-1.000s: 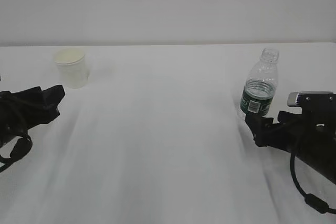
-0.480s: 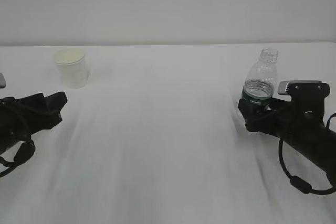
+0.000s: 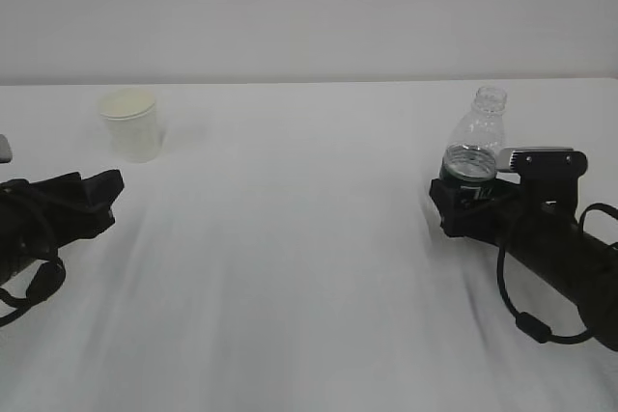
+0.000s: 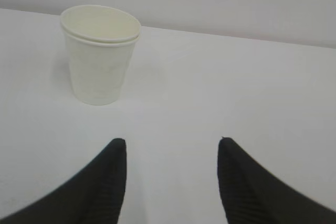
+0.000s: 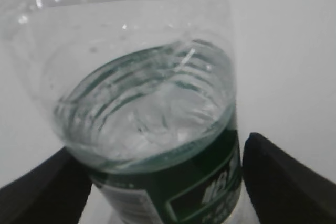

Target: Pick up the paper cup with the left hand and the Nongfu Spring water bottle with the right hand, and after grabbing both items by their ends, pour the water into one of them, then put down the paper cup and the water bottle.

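The paper cup [image 3: 130, 123] stands upright at the back left of the white table; in the left wrist view the paper cup [image 4: 100, 56] is ahead and left of the jaws. The left hand [image 3: 108, 187] hovers over the table short of it, and the left gripper [image 4: 172, 142] is open and empty. The Nongfu Spring water bottle [image 3: 475, 137] stands capless on the right, with water [image 5: 142, 114] in its lower half. The right hand [image 3: 452, 202] is open, its jaws flanking the green label of the bottle [image 5: 173, 182] with small gaps either side.
The white table [image 3: 309, 258] runs back to a plain pale wall. A black cable [image 3: 526, 320] loops beside the right arm near the front right. Nothing else stands between the two arms.
The right gripper has slid forward to the left, so its jaws now enclose the bottle's label band. The bottle has shifted slightly left. The left arm dipped a little, then held still.
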Tool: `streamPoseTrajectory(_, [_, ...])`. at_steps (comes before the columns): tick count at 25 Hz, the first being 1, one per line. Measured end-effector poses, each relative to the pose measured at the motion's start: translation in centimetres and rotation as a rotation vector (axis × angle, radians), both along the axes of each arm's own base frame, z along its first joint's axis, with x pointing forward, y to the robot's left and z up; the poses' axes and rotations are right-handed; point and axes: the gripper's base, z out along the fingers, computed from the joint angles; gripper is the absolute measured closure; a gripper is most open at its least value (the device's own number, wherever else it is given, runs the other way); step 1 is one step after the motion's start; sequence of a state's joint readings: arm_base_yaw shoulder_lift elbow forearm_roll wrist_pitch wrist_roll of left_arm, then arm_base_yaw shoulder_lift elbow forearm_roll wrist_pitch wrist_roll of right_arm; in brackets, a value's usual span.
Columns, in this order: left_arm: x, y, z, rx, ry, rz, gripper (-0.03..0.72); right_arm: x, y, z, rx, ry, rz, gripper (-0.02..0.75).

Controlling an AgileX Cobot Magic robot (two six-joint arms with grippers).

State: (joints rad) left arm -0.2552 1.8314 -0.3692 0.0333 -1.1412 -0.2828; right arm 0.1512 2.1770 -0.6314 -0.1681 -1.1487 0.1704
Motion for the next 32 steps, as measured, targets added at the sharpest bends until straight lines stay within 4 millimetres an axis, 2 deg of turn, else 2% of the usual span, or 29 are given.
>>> streamPoseTrajectory(9, [0.0, 0.0, 0.0, 0.000, 0.000, 0.000, 0.291, 1.2, 0.2, 0.6, 0.006, -0.043, 0.002, 0.080])
streamPoseTrajectory(19, [0.0, 0.0, 0.0, 0.000, -0.001, 0.000, 0.291, 1.3, 0.2, 0.6, 0.007, -0.048, 0.002, 0.098])
streamPoseTrajectory(27, [0.0, 0.0, 0.0, 0.000, -0.001, 0.000, 0.291, 1.3, 0.3, 0.6, 0.006, -0.048, 0.008, 0.241])
streamPoseTrajectory(32, [0.0, 0.0, 0.0, 0.000, -0.001, 0.000, 0.291, 1.3, 0.3, 0.6, 0.005, -0.048, 0.018, 0.273])
